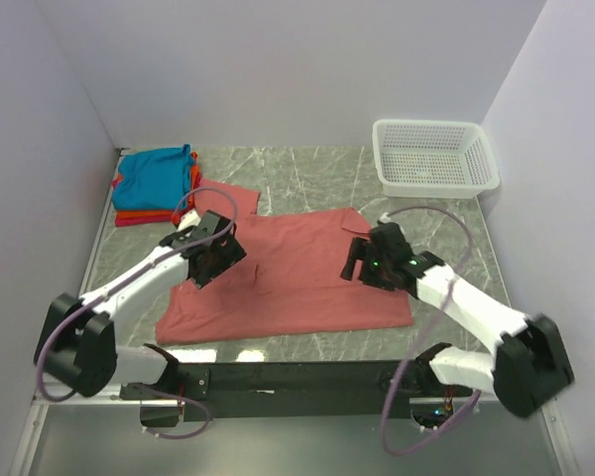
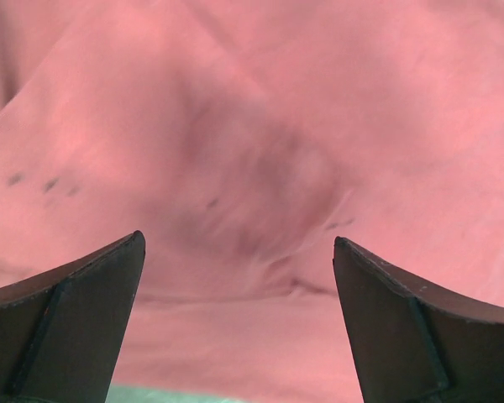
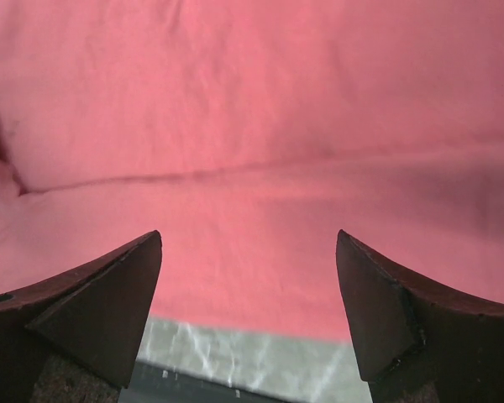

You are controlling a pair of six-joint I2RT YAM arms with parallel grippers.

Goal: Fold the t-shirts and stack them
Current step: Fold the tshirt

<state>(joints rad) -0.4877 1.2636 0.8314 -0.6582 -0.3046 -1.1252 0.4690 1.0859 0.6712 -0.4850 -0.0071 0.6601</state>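
Pink t-shirt (image 1: 297,283) is found spread flat at tabletop (image 1: 307,169) centre, long axis L-R, folded stack (image 1: 151,183) seen far-left in top view only; left end effector (image 2: 238,243) and right end effector (image 3: 249,235) are held wide open over it, empty.

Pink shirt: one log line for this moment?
pink shirt: laid out flat | left gripper: open, over it | right gripper: open, over it

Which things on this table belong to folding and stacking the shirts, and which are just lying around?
Job:
- pink shirt, spread flat
- folded stack of teal, orange and red shirts

Lying about:
- basket, white mesh, at the far right
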